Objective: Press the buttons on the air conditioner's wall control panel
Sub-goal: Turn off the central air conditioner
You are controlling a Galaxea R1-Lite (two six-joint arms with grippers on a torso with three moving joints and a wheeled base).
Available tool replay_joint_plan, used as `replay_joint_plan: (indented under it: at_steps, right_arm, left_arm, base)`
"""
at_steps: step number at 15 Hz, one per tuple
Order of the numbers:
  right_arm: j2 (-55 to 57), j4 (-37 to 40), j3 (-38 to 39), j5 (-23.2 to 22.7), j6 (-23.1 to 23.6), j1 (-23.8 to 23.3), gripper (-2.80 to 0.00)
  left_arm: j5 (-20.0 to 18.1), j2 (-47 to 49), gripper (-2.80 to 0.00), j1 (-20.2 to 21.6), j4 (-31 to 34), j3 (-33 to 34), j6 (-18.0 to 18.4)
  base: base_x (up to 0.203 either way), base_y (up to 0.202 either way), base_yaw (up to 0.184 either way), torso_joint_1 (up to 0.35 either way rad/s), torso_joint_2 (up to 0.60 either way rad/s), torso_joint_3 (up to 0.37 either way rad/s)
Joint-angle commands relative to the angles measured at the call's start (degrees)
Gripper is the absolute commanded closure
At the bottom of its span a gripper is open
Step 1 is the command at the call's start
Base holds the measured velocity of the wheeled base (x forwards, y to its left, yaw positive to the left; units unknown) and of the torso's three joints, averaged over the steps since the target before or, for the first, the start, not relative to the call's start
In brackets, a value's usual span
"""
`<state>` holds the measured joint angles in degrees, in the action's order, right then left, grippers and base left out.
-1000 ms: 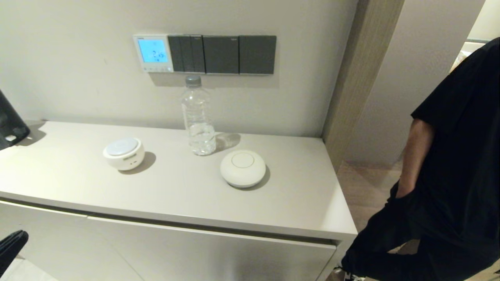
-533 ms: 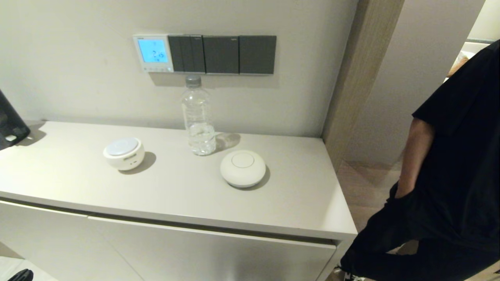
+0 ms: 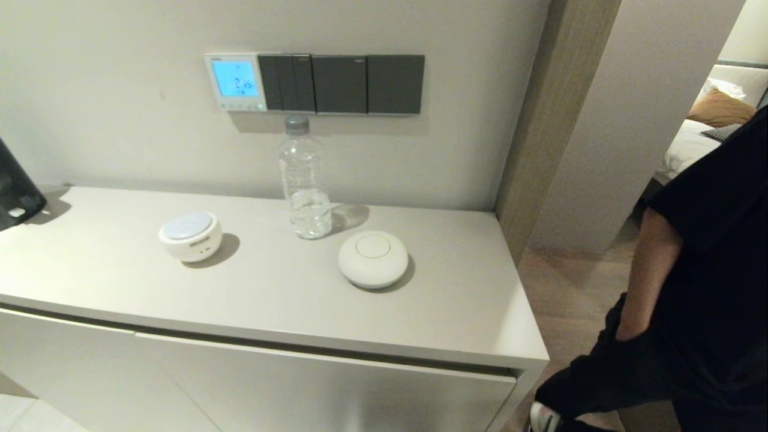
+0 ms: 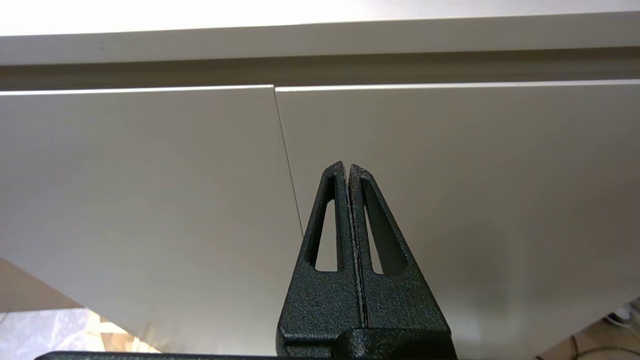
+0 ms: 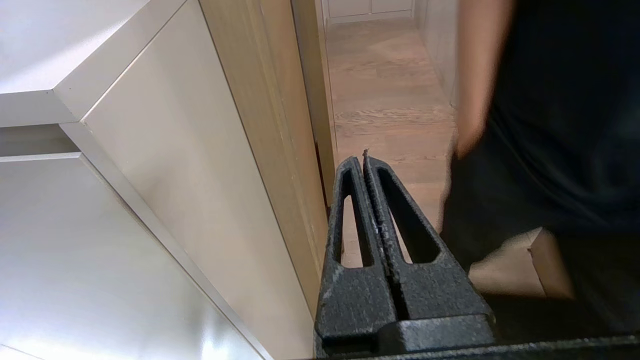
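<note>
The air conditioner's wall control panel [image 3: 236,81] is a small white square on the wall, its screen lit light blue with digits. The buttons [image 3: 242,106] are a row of tiny pale keys along its bottom edge. Neither gripper shows in the head view. My left gripper [image 4: 348,166] is shut and empty, low in front of the cabinet doors [image 4: 400,200]. My right gripper [image 5: 364,159] is shut and empty, low beside the cabinet's right end [image 5: 200,190], far from the panel.
Dark grey switch plates [image 3: 342,84] sit right of the panel. On the cabinet top [image 3: 90,270] stand a water bottle [image 3: 304,180] and two round white devices [image 3: 190,235] [image 3: 372,258]. A person in black [image 3: 696,288] stands at the right. A dark object [image 3: 15,189] is at far left.
The left gripper's black tip has dropped out of the head view's lower left corner. The person at the right has shifted rightward and down. The panel stays lit.
</note>
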<state>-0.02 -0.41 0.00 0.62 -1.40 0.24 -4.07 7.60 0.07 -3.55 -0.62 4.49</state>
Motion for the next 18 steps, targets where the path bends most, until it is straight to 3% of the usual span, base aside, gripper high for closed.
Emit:
replay_joint_plan:
  at_steps: [1,18]
  right_arm:
    - [0.02,-0.02,0.12,-0.01,0.00,0.02,0.00]
    - [0.02,-0.02,0.18,-0.01,0.00,0.02,0.00]
  left_arm:
    - [0.37,-1.85,0.00,0.01,-0.06,0.27,0.19]
    - [1.03,-7.52,0.00,0.01,2.49,0.06,0.21]
  base:
    - [0.000,0.000,0.000,0.000,0.00,0.000]
    - [0.000,0.000,0.000,0.000,0.00,0.000]
